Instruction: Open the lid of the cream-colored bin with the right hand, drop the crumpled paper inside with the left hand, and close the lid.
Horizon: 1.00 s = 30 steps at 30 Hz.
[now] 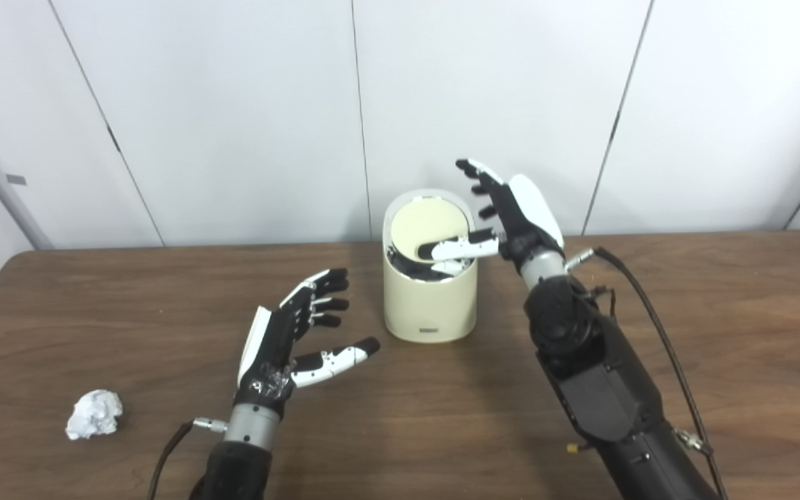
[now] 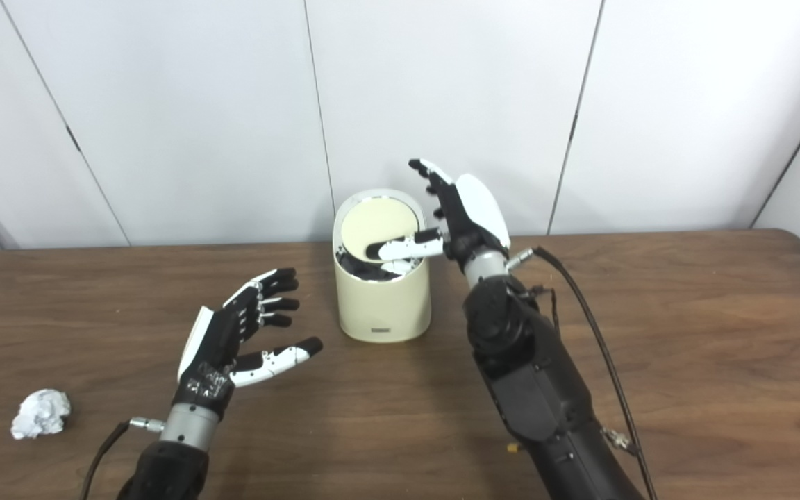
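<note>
1. White wall panels are standing behind a brown table.
2. On the table, the bin is sitting in the middle, near the back.
3. Its lid is tipping down into the bin, so a dark gap is showing at the front.
4. The right hand is reaching over the bin from the right. Its thumb is pressing on the lid, and its other fingers are spreading wide in the air. It is holding nothing.
5. The left hand is waiting in front of the bin, a bit to the left, with its fingers apart and empty.
6. The paper is lying on the table well apart from the left hand, near the left edge.
7. The step now looks like opening the lid. Next, the left hand needs to go back for the paper and grab it, while the right hand is keeping the lid down.
8. Both views are showing almost the same things. The right eye view is showing more table to the right of the bin and puts the paper closer to the picture's edge.
</note>
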### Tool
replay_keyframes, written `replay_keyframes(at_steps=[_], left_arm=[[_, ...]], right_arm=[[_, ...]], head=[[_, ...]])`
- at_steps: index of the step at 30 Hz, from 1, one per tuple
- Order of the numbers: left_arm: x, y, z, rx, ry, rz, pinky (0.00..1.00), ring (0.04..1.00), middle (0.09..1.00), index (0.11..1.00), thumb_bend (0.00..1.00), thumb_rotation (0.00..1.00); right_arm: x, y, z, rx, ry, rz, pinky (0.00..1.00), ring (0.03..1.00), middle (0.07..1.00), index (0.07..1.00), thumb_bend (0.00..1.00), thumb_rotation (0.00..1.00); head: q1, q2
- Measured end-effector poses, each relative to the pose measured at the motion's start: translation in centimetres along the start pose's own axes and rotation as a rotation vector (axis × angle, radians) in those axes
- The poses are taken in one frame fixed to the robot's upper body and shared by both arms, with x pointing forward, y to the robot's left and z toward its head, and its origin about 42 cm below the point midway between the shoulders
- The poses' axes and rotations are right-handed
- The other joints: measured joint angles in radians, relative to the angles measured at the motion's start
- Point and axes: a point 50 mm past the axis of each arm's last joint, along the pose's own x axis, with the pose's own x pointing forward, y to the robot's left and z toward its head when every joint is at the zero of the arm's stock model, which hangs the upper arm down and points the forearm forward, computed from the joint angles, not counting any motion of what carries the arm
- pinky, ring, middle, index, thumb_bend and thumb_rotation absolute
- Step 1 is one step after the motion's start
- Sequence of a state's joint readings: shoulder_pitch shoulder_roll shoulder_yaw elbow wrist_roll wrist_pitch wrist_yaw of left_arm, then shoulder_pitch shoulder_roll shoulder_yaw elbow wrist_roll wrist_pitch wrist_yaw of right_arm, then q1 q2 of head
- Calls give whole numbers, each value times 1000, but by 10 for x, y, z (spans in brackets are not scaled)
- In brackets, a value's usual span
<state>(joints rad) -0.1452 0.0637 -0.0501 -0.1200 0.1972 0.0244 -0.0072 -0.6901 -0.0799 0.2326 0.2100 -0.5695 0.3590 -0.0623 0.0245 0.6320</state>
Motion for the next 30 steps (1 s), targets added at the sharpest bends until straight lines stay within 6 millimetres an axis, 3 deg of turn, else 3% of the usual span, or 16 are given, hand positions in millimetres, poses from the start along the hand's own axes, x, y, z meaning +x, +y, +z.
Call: replay_keyframes(at_steps=[4, 9, 22, 25, 26, 30], left_arm=[[0, 0, 0, -1, 0, 1, 661, 735, 812, 823, 776, 132], [0, 1, 0, 0, 1, 2, 662, 737, 815, 826, 775, 129], [0, 1, 0, 0, 5, 4, 677, 737, 814, 827, 772, 122], [0, 1, 0, -1, 5, 4, 667, 738, 814, 826, 772, 124], [0, 1, 0, -1, 5, 4, 665, 737, 814, 828, 773, 129], [0, 3, -1, -1, 5, 6, 649, 736, 813, 826, 773, 122]], right_arm=[[3, -3, 14, -41, -32, -16, 686, 851, 898, 866, 796, 6], [2, -4, 15, -70, -31, -20, 646, 829, 894, 858, 787, 0], [-1, -3, 15, -85, -35, -27, 668, 833, 892, 864, 745, 0], [-2, -5, 12, -71, -27, -30, 682, 842, 894, 876, 723, 283], [-3, -5, 10, -66, -22, -31, 683, 842, 892, 881, 711, 478], [-10, -6, -8, -14, 26, -19, 684, 833, 881, 878, 692, 675]], head=[[0, 0], [-2, 2], [-3, -2], [-3, -5], [-3, -5], [-3, -9]])
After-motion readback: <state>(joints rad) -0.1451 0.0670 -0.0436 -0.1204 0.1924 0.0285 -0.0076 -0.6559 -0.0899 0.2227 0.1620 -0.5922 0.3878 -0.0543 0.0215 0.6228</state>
